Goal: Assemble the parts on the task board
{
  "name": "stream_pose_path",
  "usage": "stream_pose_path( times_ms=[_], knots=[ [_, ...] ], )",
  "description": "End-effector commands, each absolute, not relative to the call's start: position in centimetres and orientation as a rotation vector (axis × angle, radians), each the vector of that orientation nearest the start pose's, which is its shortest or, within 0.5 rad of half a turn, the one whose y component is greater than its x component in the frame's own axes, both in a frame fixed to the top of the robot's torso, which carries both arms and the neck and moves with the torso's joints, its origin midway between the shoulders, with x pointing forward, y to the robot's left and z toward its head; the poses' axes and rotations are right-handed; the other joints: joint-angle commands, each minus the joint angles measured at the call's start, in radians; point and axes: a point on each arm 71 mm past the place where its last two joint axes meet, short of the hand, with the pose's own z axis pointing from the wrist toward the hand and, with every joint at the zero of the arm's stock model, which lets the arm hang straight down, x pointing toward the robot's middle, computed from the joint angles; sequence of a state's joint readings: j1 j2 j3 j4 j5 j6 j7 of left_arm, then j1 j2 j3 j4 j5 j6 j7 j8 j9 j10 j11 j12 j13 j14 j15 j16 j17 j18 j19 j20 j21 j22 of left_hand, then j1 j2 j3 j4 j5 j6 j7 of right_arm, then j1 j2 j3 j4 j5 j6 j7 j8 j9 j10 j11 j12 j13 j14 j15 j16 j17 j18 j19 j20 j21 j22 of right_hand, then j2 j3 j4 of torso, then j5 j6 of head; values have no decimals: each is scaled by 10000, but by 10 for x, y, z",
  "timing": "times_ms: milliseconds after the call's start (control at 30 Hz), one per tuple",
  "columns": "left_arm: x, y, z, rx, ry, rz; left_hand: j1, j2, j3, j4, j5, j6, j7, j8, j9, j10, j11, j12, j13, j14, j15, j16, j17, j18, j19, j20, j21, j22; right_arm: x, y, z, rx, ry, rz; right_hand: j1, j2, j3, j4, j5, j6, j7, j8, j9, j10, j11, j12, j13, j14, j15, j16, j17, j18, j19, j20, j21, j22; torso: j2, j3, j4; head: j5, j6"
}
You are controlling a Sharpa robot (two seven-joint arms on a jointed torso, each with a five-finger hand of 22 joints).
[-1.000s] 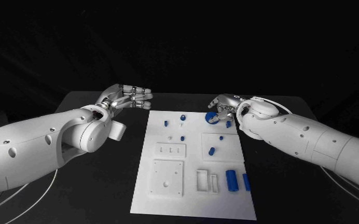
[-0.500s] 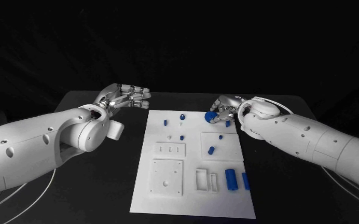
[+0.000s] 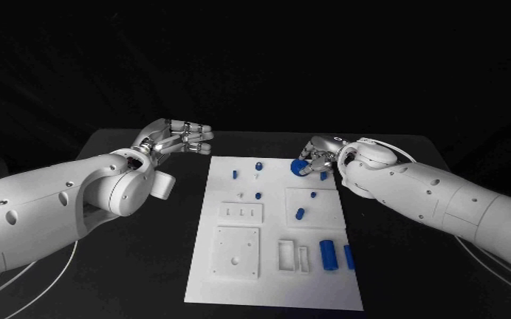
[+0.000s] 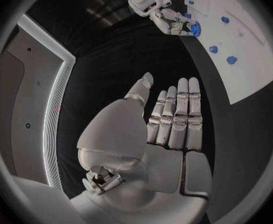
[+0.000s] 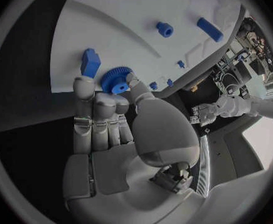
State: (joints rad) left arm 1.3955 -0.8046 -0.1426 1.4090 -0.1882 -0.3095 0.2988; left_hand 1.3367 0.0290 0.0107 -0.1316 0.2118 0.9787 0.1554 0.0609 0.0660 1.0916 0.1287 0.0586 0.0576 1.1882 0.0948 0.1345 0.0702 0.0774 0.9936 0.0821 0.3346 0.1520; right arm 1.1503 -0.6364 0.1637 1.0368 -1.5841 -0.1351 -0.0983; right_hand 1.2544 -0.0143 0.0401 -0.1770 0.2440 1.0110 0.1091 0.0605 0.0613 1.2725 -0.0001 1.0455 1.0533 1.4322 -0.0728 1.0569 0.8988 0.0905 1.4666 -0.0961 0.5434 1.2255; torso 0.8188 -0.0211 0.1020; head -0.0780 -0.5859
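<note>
One small blue toothed gear sits pinched in the right hand above the white task board, probably for seating; left hand idles released.

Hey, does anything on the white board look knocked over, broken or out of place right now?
Nothing stands out. The task board lies flat, its blue parts apart and undamaged. The right hand holds a blue gear at the far edge.
</note>
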Motion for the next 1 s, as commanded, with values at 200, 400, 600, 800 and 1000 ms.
stream_pose_path(
  times_ms=[200, 400, 600, 800, 1000],
  knots=[
    [529, 222, -123, -8089, 14784, -13822, 71, 26, -28, -9, -24, -73, -4, 19, -5, -48, 13, 14, 13, 39, 38, -51, 12, -15, 70, -2, -43, -10, 574, -245, -194, -764, 17360, 3567, -39, -21, 38, -28, -17, 67, -1, 16, 14, -21, -31, 51, -5, 52, 37, -12, 8, 3, 368, 53, -45, 37, 9, -6, -12, 7, -32],
    [528, 222, -123, -8111, 14829, -13801, 71, 26, -28, -9, -24, -73, -4, 19, -5, -48, 13, 14, 13, 39, 38, -51, 12, -15, 70, -2, -43, -10, 572, -242, -198, -924, 17418, 3444, -59, -88, 6, 7, -12, 43, 1, 15, 13, 22, -27, 122, 58, 66, 39, 70, 103, -1, 394, 55, 79, 125, -2, -11, -6, 1, -70],
    [528, 223, -124, -8146, 14846, -13757, 71, 26, -28, -9, -24, -73, -4, 19, -5, -48, 13, 14, 13, 39, 38, -51, 12, -15, 70, -2, -43, -10, 570, -241, -202, -1057, 17519, 3323, 114, 9, 258, -74, -64, 177, -6, 11, 11, 48, -30, 200, 132, 65, 46, 129, 179, -8, 397, 66, 140, 246, -4, -16, -12, -2, -112],
    [528, 224, -124, -8164, 14879, -13706, 89, 34, -33, -5, -30, -78, 6, 19, -5, -48, 17, 14, 13, 40, 39, -51, 12, -14, 71, -3, -38, -25, 569, -244, -205, -1063, 17577, 3232, -229, -189, 1544, -556, 270, 219, -7, 8, 8, 23, -42, 200, 143, 64, 54, 121, 194, -18, 404, 62, 169, 414, -10, -6, -22, 4, -107],
    [528, 225, -124, -8170, 14910, -13684, 89, 34, -33, -5, -30, -78, 6, 19, -5, -48, 17, 14, 13, 40, 39, -51, 12, -14, 71, -3, -38, -25, 569, -247, -206, -1018, 17537, 3206, -326, -307, 1657, -580, 651, 79, 25, 7, 6, 10, -33, 171, 120, 59, 44, 99, 181, -13, 406, 60, 130, 471, -7, -2, -19, -7, -93]
  ],
)
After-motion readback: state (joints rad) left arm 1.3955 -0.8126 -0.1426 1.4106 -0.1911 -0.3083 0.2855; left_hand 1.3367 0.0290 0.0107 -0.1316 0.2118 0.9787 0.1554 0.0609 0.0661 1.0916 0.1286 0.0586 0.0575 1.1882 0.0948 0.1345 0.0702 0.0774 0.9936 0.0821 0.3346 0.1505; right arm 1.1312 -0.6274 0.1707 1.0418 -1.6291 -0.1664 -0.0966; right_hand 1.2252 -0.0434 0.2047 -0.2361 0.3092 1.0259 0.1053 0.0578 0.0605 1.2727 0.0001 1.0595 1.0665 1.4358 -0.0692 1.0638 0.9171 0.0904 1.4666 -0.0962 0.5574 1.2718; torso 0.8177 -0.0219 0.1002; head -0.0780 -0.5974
